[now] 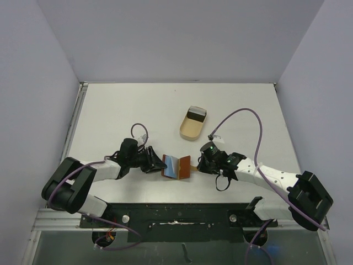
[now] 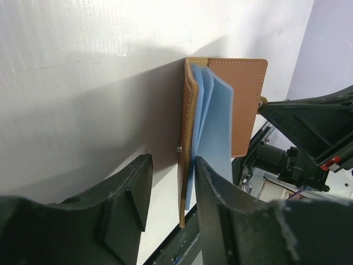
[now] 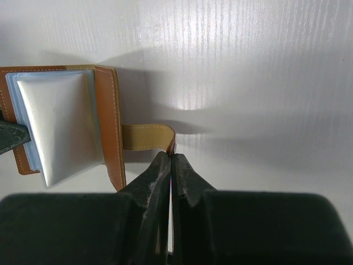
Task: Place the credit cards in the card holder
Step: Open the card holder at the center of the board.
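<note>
The reddish-brown card holder [image 1: 176, 167] stands open on the table between both arms. Pale blue leaves [image 2: 215, 127] fan out from its spine; I cannot tell whether they are the credit cards or sleeves. My left gripper [image 2: 174, 163] is open and straddles the lower edge of one brown cover [image 2: 187, 165]. Its right finger [image 2: 215, 199] touches the blue leaves, and its left finger [image 2: 132, 193] stands apart from the cover. My right gripper [image 3: 171, 155] is shut on the end of the holder's tan strap [image 3: 146, 137], beside the other cover [image 3: 107, 121].
A tan oval tray [image 1: 186, 128] lies behind the holder with a dark object [image 1: 196, 115] at its far end. The black rail of the arm bases [image 1: 176, 215] runs along the near table edge. Grey walls enclose the table.
</note>
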